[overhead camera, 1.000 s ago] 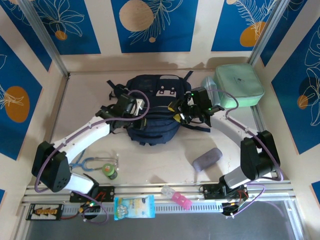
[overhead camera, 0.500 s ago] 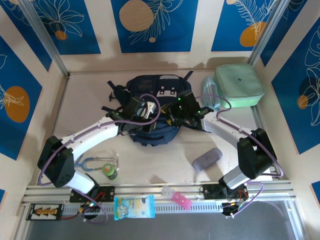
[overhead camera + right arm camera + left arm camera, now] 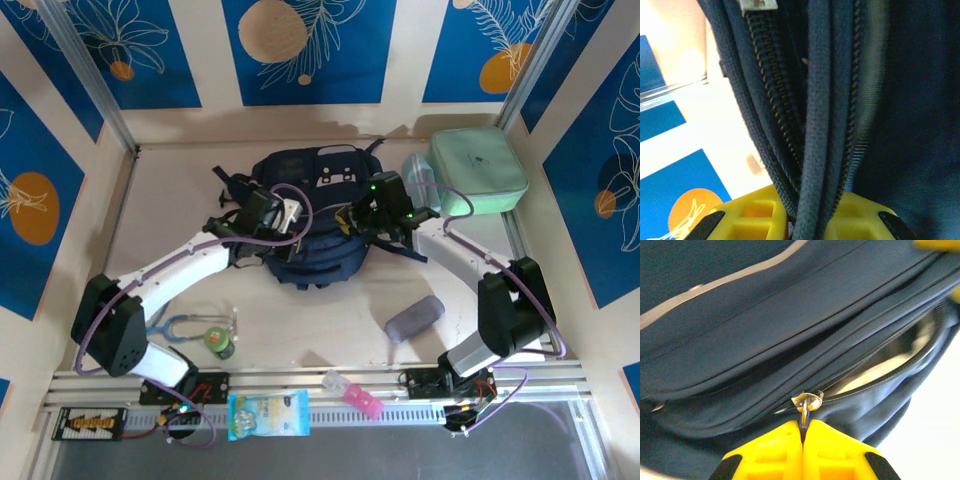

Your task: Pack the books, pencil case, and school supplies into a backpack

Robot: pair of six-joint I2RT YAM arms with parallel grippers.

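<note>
Dim backpack [image 3: 740, 330] interior, contents indistinct

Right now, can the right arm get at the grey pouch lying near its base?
Probably not yet: the right gripper is clamped on the zipper edge of the backpack and would have to let go first. Otherwise the way looks free; the grey pouch lies alone on bare table.

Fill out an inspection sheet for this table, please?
Surface: pale table, flat.
Job's things: navy backpack lying centre, zip partly open.
Clutter: mint case, grey pouch, green item, packet.
Grippers: left gripper shut on zipper pull; right gripper pinching backpack's zipper edge.
Cables: purple cables loop along both arms.
Surroundings: blue leaf-print panels.
</note>
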